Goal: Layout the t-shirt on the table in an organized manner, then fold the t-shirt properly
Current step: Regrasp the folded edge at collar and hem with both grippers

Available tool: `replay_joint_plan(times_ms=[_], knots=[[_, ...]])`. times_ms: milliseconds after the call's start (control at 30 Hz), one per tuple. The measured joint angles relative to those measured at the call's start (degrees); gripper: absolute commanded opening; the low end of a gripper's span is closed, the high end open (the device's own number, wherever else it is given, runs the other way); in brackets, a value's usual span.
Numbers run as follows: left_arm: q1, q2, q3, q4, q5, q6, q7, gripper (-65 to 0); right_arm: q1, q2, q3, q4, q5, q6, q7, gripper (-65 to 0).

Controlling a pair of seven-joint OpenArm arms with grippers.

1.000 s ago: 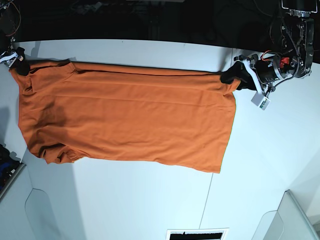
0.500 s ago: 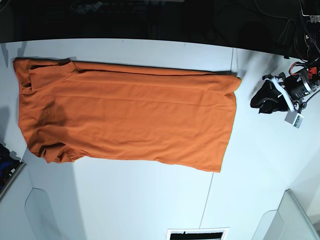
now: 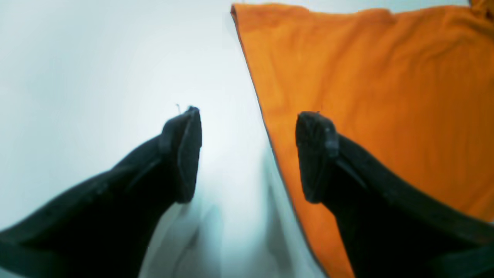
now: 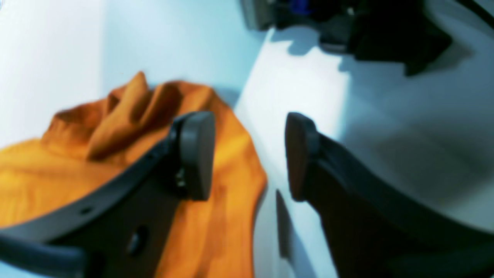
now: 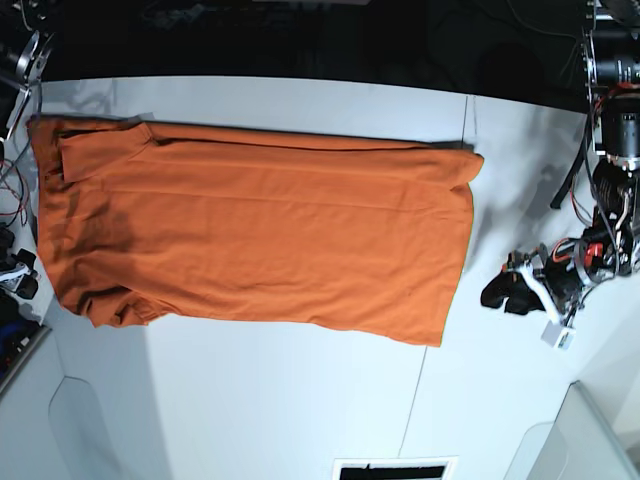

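Note:
The orange t-shirt (image 5: 260,230) lies spread flat across the white table (image 5: 300,400), collar end at the left and hem at the right. The sleeve near the front left (image 5: 115,305) is bunched. My left gripper (image 5: 505,292) is open and empty, just off the hem's front corner. In the left wrist view the left gripper (image 3: 249,154) hangs over the hem edge of the shirt (image 3: 366,96). My right gripper (image 5: 18,272) is open at the table's left edge. In the right wrist view the right gripper (image 4: 247,154) is over the crumpled sleeve (image 4: 115,116).
A thin dark seam (image 5: 420,390) crosses the table right of the middle. A dark slot (image 5: 390,468) sits at the front edge. Cables and arm hardware (image 5: 610,120) stand at the far right. Dark equipment (image 4: 366,27) lies past the sleeve.
Both grippers let go of the shirt's far corners and moved toward the front edge. The left one went down along the hem, the right one down the collar side. The shirt stayed flat.

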Motion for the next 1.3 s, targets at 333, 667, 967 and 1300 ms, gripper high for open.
replay_joint_plan(times_ms=[333, 667, 967, 1300], knots=[[-9.57, 6.82, 1.88, -15.30, 5.05, 0.09, -0.90, -24.4, 8.07, -1.36, -2.58, -17.40, -3.04, -0.72, 3.39, -35.7], [-8.66, 4.35, 1.88, -11.30, -4.83, 0.22, 7.02, -24.6, 6.19, 1.51, -2.58, -10.47, 1.79, 0.72, -5.51, -35.8], [0.33, -3.26, -4.04, 0.11, -15.28, 0.04, 15.78, -24.6, -11.04, 3.34, 6.95, 11.23, 13.16, 2.78, -16.70, -35.7], [23.43, -2.49, -16.65, 17.14, -21.97, 0.04, 21.22, -27.1, -29.55, 3.08, 19.15, 16.63, 26.47, 8.31, -20.46, -35.7]])
